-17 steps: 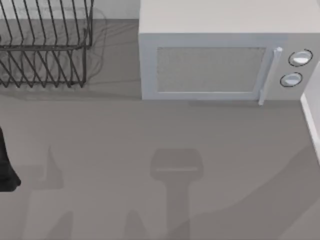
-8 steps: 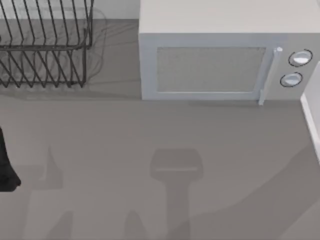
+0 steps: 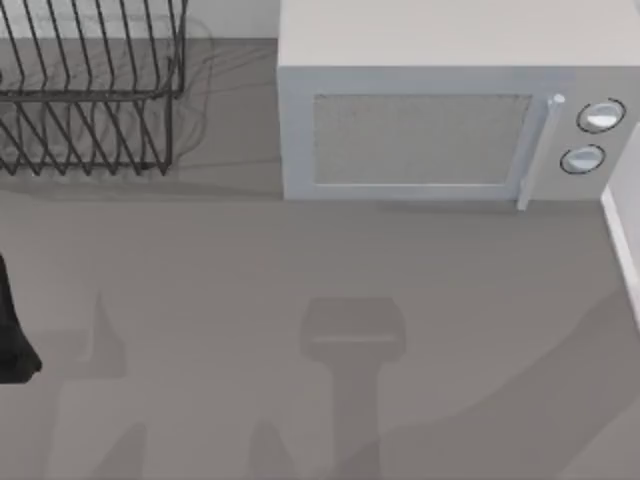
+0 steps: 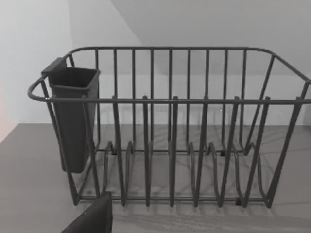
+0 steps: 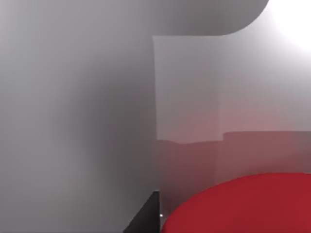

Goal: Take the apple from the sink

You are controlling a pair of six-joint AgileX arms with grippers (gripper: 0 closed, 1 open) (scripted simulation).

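Rack [image 3: 85,90] directly ahead of left gripper [image 4: 92,218]; microwave [image 3: 440,110] right of rack; apple [image 5: 243,204] just beside right gripper finger [image 5: 146,218].

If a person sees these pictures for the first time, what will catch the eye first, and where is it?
First comes the apple, a bright red curve very near the camera in the right wrist view, with a dark fingertip of the right gripper beside it. Next is the pale microwave at the back of the table, right of centre in the top view. Then the dark wire dish rack at the back left, carrying a small dark cup on one end.
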